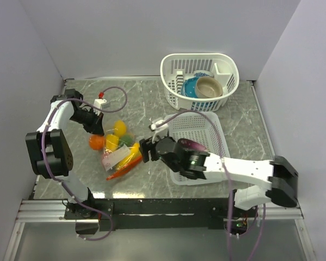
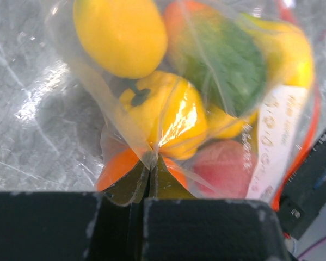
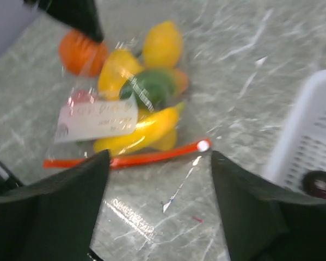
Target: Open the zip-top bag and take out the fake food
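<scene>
From above I see a soft, even white light. The shadows on the table (image 1: 244, 114) are weak and stay close under the arms, and this picture is sharp. In the left wrist view the light gives strong white glare on the table and shiny streaks on the zip-top bag (image 2: 168, 117); the bottom part is nearly black, without detail. The right wrist view is blurred everywhere, with one bright reflection on the near table.

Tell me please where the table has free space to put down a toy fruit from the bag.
Free: the table behind the zip-top bag, up to the tall basket; also the strip right of the flat basket. Crowded: around the bag, between the left gripper and right gripper.
</scene>
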You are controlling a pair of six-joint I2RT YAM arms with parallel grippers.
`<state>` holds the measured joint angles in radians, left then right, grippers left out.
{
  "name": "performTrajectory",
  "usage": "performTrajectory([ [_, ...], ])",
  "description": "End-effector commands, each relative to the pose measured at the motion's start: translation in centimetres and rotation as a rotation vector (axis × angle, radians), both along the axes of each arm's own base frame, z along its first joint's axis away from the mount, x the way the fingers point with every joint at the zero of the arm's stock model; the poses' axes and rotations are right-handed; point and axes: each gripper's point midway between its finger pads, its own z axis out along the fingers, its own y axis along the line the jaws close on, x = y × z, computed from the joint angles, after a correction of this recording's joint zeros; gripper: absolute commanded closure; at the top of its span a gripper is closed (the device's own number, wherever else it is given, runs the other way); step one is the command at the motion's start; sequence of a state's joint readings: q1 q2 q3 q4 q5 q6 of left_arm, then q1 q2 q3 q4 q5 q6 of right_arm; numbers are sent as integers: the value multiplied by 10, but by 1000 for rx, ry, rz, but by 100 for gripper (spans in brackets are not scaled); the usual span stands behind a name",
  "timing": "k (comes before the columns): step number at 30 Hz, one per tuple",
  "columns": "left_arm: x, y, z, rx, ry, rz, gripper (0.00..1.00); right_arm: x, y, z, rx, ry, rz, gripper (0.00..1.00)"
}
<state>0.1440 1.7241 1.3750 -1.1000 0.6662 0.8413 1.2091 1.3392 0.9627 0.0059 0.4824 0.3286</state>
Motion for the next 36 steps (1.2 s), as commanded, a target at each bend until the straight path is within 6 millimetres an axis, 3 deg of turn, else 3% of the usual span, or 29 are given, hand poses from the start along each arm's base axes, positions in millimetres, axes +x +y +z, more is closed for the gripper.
performTrajectory([
  [1,15,8,-25,46,17,66,99,-29,38,-63,-49,131,161,46],
  [4,16,11,-31,67,15,87,99,-34,58,-72,-30,170,192,68],
  [6,13,11,-33,69,18,93,99,-36,68,-81,-25,195,215,66],
  [11,7,15,-39,96,32,125,99,-41,93,-80,12,222,276,63],
  [24,-7,8,-31,66,46,120,99,-25,136,-117,2,303,261,35],
  [26,-9,8,-30,68,43,114,99,-21,138,-120,-3,303,249,24],
  [31,-14,7,-31,66,51,103,99,-9,136,-112,-12,269,206,11],
  [36,-13,6,-27,55,48,94,99,3,122,-116,-24,236,115,7],
])
